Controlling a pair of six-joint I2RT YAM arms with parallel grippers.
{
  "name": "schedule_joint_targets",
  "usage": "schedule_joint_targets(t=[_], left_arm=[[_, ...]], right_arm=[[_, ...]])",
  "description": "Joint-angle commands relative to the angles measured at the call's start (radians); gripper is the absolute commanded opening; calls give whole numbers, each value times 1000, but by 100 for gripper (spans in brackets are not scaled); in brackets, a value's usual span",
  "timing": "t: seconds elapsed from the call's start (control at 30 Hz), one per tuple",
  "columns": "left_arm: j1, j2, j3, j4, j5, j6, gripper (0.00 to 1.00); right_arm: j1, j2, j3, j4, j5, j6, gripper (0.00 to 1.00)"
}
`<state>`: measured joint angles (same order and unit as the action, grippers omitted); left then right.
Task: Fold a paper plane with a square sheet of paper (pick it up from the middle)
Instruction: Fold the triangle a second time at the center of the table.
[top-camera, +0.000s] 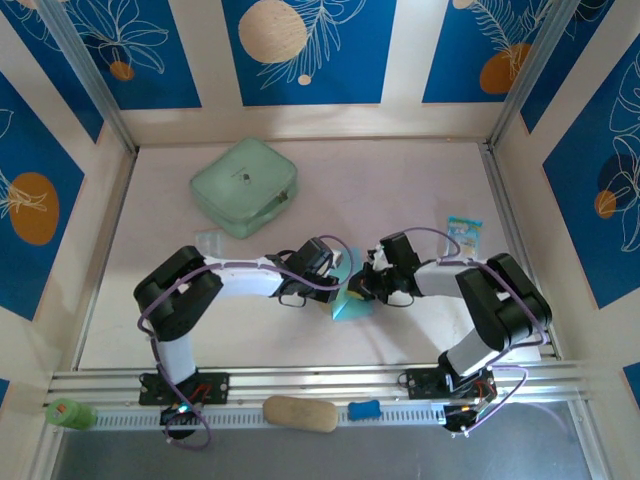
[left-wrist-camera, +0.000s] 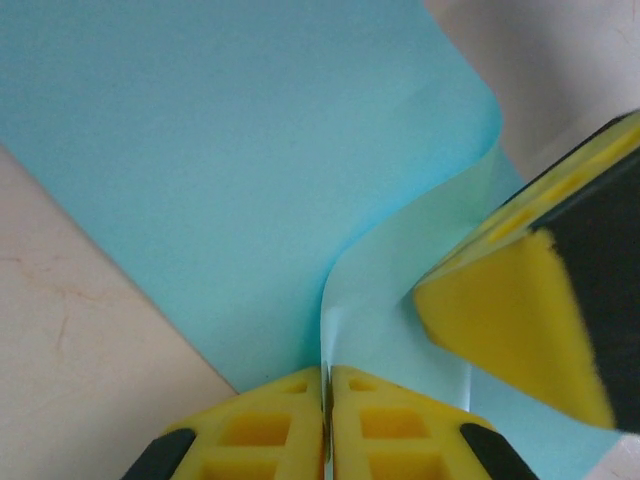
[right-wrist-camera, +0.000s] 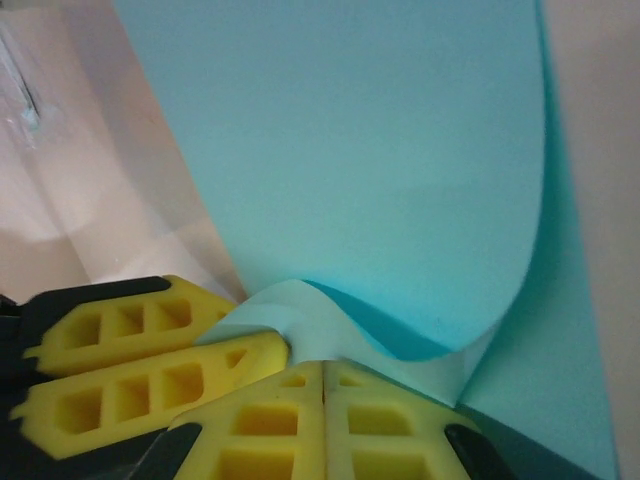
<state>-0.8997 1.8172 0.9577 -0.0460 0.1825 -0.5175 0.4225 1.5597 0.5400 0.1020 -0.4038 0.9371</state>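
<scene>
Both arms meet mid-table, at 5 o'clock of the mint-green case (top-camera: 245, 185): left gripper (left-wrist-camera: 326, 385) and right gripper (right-wrist-camera: 323, 375), jaws pressed together, the left pinching a raised fold and the right pressing on the folded flap of the square sheet of paper (top-camera: 350, 304), largely hidden beneath them.

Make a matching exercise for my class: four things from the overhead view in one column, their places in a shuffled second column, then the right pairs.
Things
1. mint-green case
2. printed packet
3. light blue sheet of paper
4. tan oval pad

Places
A. on the slotted front rail
B. far side of the table, left
C. table, near the middle
D. table, right side

Pairs: 1-B; 2-D; 3-C; 4-A
</scene>
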Motion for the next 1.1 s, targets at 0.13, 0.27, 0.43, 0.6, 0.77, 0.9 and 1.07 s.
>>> schedule_joint_targets(t=[0.13, 0.27, 0.43, 0.6, 0.77, 0.9, 1.07], left_arm=[[-2, 29, 10, -58, 8, 5, 9], [-2, 27, 9, -58, 5, 6, 9], [-3, 26, 6, -60, 5, 5, 9], [-3, 26, 7, -63, 5, 5, 9], [-2, 29, 12, -65, 7, 5, 9], [-2, 29, 9, -62, 8, 4, 9], [-2, 25, 7, -65, 6, 6, 9]], right_arm=[[-45, 30, 19, -56, 26, -61, 5], [-63, 64, -42, -11, 33, -42, 4], [-94, 45, -68, 42, -20, -15, 4], [-127, -29, -31, 30, -65, -27, 5], [-145, -13, -17, 1, -54, -68, 5], [-146, 43, -55, 21, -17, -68, 5], [-156, 89, -74, 21, 9, -52, 4]])
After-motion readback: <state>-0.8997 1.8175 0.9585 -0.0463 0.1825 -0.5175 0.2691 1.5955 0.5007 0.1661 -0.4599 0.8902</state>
